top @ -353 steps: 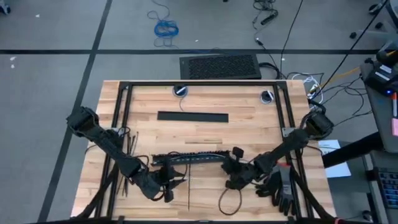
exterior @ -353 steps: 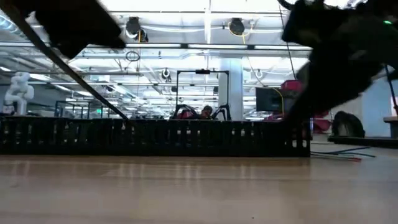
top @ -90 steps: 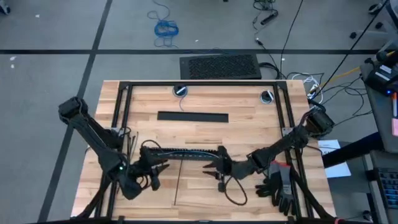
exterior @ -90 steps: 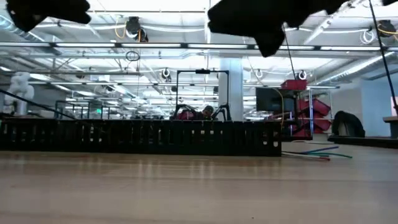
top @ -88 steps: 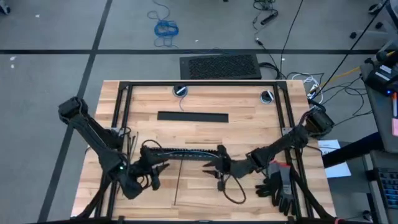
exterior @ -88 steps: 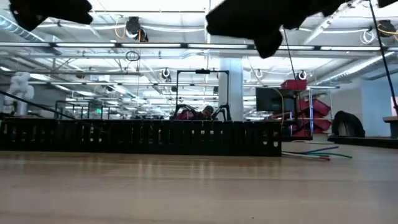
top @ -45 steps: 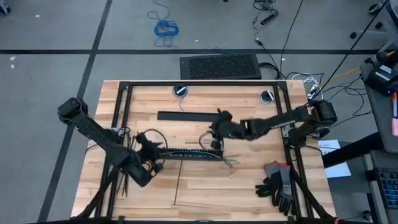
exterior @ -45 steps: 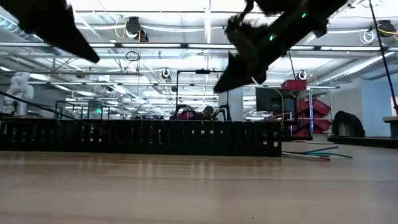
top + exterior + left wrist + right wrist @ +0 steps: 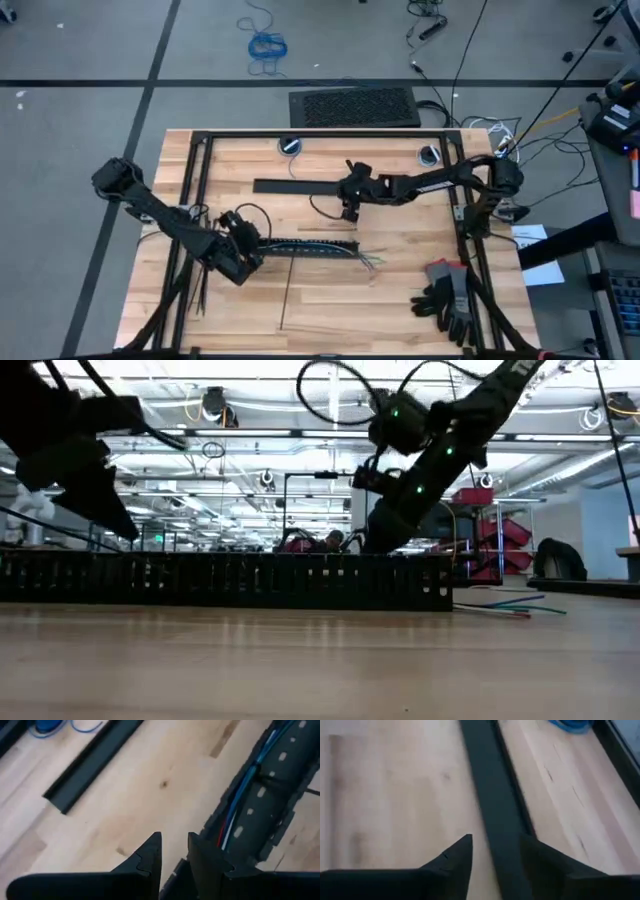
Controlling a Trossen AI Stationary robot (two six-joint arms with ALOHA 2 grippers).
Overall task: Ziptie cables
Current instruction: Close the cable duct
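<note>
Two dark fingers of the left gripper (image 9: 174,837) are standing a narrow gap apart with nothing showing between them, hovering at the dark joined end of the cables (image 9: 318,246). The blue, red and pale wires are lying in a slotted black duct (image 9: 270,795) just beside it. The right gripper (image 9: 496,840) is hanging farther back over the long black bar (image 9: 310,186), fingers spread and nothing seen in them; a thin dark curl below it in the high view may be a strip, though I cannot tell. One ziptie (image 9: 287,292) is already looped round the bundle, its long tail lying over the table (image 9: 400,290) in front. Judging the step as fetching a strip, the right arm is needing a low, flat approach, pinching near one end, while the left is steadying the bundle.
</note>
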